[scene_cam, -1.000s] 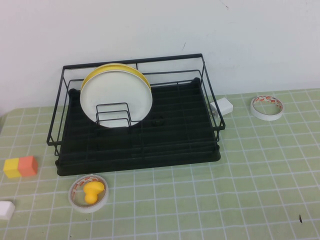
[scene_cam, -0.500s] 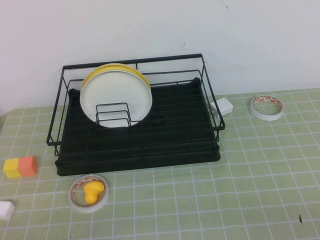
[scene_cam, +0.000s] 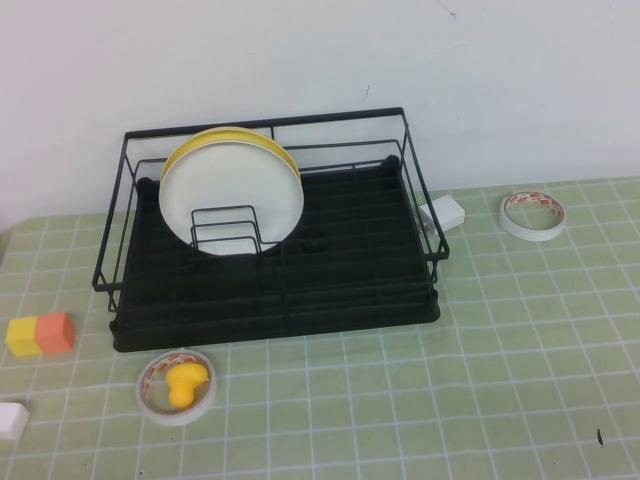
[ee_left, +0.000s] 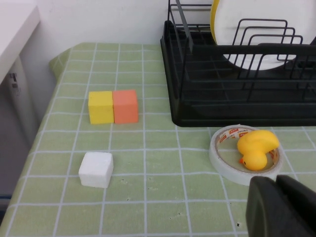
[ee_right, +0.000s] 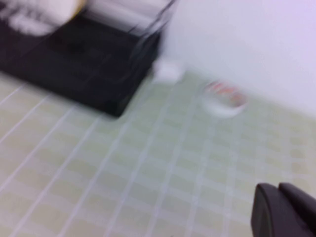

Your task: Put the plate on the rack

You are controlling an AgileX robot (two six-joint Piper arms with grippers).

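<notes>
The white plate (scene_cam: 232,195) stands upright in the wire loops at the back left of the black rack (scene_cam: 340,290), just in front of a yellow plate (scene_cam: 225,134). Plate (ee_left: 237,15) and rack (ee_left: 197,98) also show in the left wrist view. Neither arm shows in the high view. My left gripper (ee_left: 277,185) is shut and empty, low over the table in front of the rack's left corner, near a tape roll. My right gripper (ee_right: 278,187) is shut and empty over the table to the right of the rack (ee_right: 74,64); that view is blurred.
A tape roll (scene_cam: 178,385) with a yellow duck (scene_cam: 186,380) in it lies in front of the rack. Yellow and orange blocks (scene_cam: 40,334) and a white block (scene_cam: 12,420) lie at the left. Another white block (scene_cam: 446,211) and tape roll (scene_cam: 533,215) lie right of the rack.
</notes>
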